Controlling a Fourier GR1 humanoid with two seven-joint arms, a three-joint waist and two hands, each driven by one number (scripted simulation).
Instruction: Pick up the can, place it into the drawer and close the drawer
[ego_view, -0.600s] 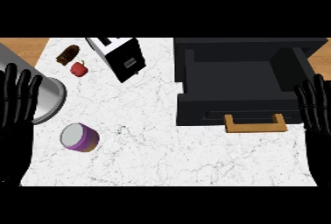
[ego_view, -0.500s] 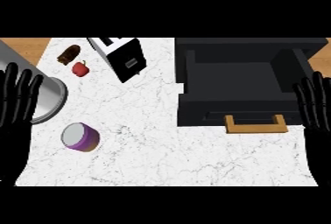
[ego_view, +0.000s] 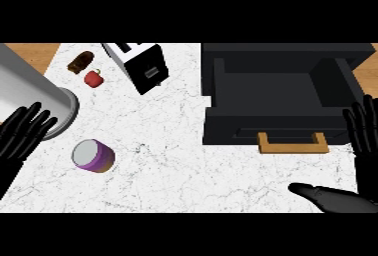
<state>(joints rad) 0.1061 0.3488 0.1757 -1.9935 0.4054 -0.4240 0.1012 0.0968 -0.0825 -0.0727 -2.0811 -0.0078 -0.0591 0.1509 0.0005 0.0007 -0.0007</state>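
Observation:
The can (ego_view: 92, 155), purple with a pale top, lies on the white marble counter at the lower left. My left hand (ego_view: 22, 136) is open at the left edge, fingers up, a short way left of the can and not touching it. The black drawer (ego_view: 284, 125) stands open at the upper right, its inside holding nothing I can see, with a wooden handle (ego_view: 293, 143) on its front. At the right edge my right hand (ego_view: 363, 135) is open, fingers up beside the drawer's front corner, thumb stretched out low over the counter.
A large grey metal pot (ego_view: 37, 95) stands at the left edge behind my left hand. A black and white toaster (ego_view: 140, 66) sits at the back, with a small red item (ego_view: 93, 79) and a brown item (ego_view: 80, 62) to its left.
Both hands have come lower in the view. The right hand's thumb now shows over the counter's lower right. Can and drawer have not moved.

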